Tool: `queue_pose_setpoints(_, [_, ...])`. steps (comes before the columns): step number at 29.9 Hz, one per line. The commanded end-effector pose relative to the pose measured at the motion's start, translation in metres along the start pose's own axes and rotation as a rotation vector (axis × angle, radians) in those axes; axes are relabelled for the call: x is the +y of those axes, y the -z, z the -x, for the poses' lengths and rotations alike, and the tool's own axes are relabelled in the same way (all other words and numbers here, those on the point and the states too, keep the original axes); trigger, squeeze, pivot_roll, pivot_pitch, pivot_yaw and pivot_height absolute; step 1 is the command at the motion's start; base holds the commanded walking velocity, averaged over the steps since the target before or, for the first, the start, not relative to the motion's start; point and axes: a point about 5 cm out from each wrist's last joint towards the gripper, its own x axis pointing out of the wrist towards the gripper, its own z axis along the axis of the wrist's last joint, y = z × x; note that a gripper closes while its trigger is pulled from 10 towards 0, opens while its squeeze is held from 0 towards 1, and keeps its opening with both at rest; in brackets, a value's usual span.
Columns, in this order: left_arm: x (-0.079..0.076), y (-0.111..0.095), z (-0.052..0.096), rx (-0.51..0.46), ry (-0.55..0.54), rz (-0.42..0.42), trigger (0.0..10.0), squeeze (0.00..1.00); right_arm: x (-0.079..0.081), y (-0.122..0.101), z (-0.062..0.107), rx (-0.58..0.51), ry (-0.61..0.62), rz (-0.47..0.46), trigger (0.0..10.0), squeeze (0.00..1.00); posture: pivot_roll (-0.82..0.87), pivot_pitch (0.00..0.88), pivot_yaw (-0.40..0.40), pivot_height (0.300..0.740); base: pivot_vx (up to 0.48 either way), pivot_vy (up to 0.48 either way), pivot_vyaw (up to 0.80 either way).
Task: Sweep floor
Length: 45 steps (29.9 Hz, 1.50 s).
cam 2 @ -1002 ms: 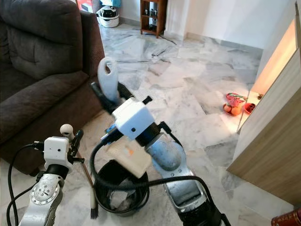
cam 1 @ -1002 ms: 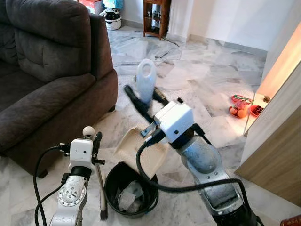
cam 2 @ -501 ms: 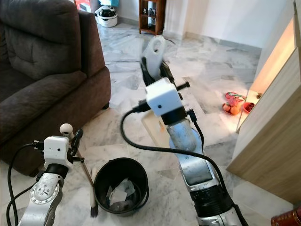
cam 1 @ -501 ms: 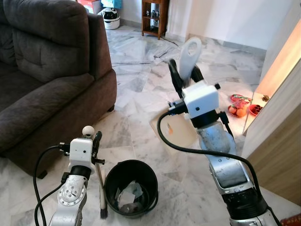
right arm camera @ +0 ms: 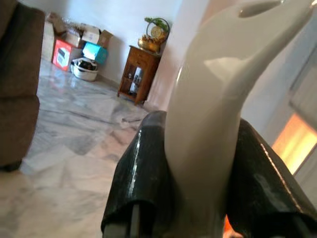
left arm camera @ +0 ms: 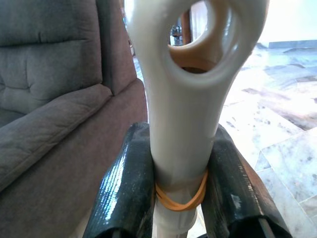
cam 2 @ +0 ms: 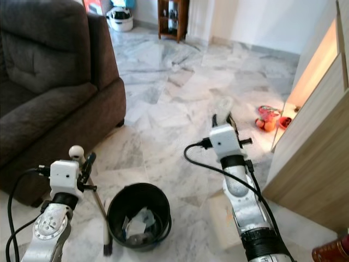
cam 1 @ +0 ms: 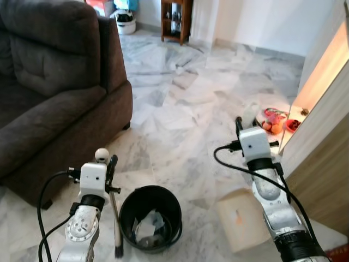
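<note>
The left gripper (left arm camera: 181, 198) is closed on the handle of one brush (cam 1: 116, 232); both black fingers (left arm camera: 126, 193) press against the white shaft just above an orange rubber band (left arm camera: 179, 201). The brush's long axis runs near vertical with a slight tilt: the looped handle end points up, the dark bristles point down and rest on the marble floor (cam 1: 180, 117), just beside the bin's left side. One black round bin (cam 1: 150, 218) stands upright on the floor between the two arms, with crumpled pale scraps (cam 1: 147, 228) inside it. The right gripper (right arm camera: 198, 198) is closed on the white handle of one dustpan (cam 1: 242, 218); its two fingers (right arm camera: 143, 173) clamp the handle from both sides. The dustpan's long axis runs along the right forearm: the handle end (cam 1: 251, 113) points up and away from the robot, toward the far floor, and the flat cream pan points down toward the robot, low over the floor beside the wooden cabinet (cam 1: 327, 164). Whether the pan touches the floor cannot be told. The dustpan is well to the right of the bin and apart from it. One dark brown sofa (cam 1: 49, 87) stands at the left, near the left arm. One tray of fruit (cam 1: 278, 123) lies on the floor beyond the right gripper. One small wooden shelf unit (cam 1: 175, 19) stands by the far wall
</note>
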Motion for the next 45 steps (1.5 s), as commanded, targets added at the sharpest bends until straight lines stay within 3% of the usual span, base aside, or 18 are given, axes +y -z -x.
queue_pose_setpoints(1, [0.003, -0.008, -0.001, -0.049, 0.002, -0.016, 10.0, 0.0, -0.003, 0.008, 0.003, 0.022, 0.032, -0.065, 10.0, 0.0, 0.12, 0.051, 0.003, 0.74, 0.0, 0.0, 0.0])
queue_pose_setpoints(6, [0.002, -0.008, 0.0, -0.048, 0.007, -0.01, 10.0, 0.0, -0.005, 0.025, 0.009, 0.095, 0.06, -0.165, 10.0, 0.0, 0.12, 0.045, 0.005, 0.74, -0.052, 0.0, 0.0])
queue_pose_setpoints(12, [0.001, -0.008, 0.0, -0.052, 0.005, -0.004, 10.0, 0.0, -0.004, 0.034, 0.012, 0.126, 0.054, -0.204, 10.0, 0.0, 0.12, 0.048, 0.002, 0.74, -0.291, 0.0, 0.0])
queue_pose_setpoints(36, [0.001, -0.009, -0.002, -0.055, -0.002, -0.004, 10.0, 0.0, -0.009, 0.043, 0.015, 0.124, 0.063, -0.204, 10.0, 0.0, 0.11, 0.076, 0.003, 0.74, -0.285, 0.0, 0.0])
queue_pose_setpoints(45, [0.002, -0.008, -0.002, -0.05, -0.009, -0.01, 10.0, 0.0, -0.008, 0.046, 0.017, 0.137, 0.056, -0.206, 10.0, 0.0, 0.11, 0.077, 0.002, 0.74, 0.0, 0.0, 0.0])
